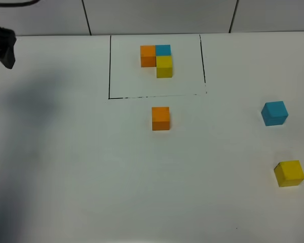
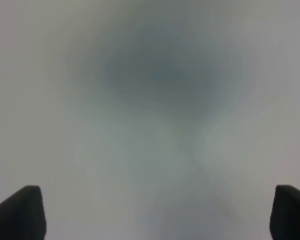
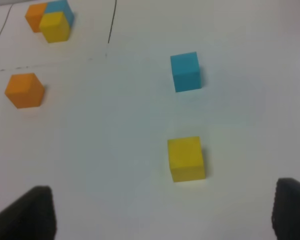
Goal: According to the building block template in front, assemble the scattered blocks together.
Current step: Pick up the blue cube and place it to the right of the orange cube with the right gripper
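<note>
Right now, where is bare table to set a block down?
Bare: the wide stretch left of the loose orange cube, and the gap between it and the blue cube and yellow cube. Crowded only inside the template frame, around its three joined cubes.

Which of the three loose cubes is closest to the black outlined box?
The orange cube, just below the bottom line of the box in the high view. The blue cube and yellow cube sit far off to the right.
</note>
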`<state>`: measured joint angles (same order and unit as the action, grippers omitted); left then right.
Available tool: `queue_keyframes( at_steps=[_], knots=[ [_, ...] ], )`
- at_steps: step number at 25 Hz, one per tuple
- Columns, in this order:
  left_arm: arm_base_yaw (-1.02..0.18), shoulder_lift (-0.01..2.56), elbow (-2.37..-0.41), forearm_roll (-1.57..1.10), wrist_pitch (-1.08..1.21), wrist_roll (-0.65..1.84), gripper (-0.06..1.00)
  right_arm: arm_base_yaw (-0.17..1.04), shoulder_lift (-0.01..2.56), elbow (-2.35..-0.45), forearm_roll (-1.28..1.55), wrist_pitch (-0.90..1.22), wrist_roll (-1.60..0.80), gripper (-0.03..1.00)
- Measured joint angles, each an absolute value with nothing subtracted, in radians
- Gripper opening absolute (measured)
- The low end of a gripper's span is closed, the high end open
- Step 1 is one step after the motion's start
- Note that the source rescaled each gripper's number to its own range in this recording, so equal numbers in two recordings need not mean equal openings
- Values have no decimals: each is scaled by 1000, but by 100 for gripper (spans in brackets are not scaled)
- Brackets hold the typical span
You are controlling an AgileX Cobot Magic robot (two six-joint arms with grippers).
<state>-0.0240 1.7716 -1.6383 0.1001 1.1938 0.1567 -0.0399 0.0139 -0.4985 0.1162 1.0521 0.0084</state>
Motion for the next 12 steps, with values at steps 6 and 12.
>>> queue_keyframes(
  at_steps=[6, 12],
  knots=[
    [-24, 1500, -1401, 105, 1158, 104, 91, -40, 14, -498, 119, 1052, 8, 75],
    [-24, 1206, -1196, 108, 1050, 64, 91, -40, 14, -498, 132, 1052, 8, 75]
  ],
)
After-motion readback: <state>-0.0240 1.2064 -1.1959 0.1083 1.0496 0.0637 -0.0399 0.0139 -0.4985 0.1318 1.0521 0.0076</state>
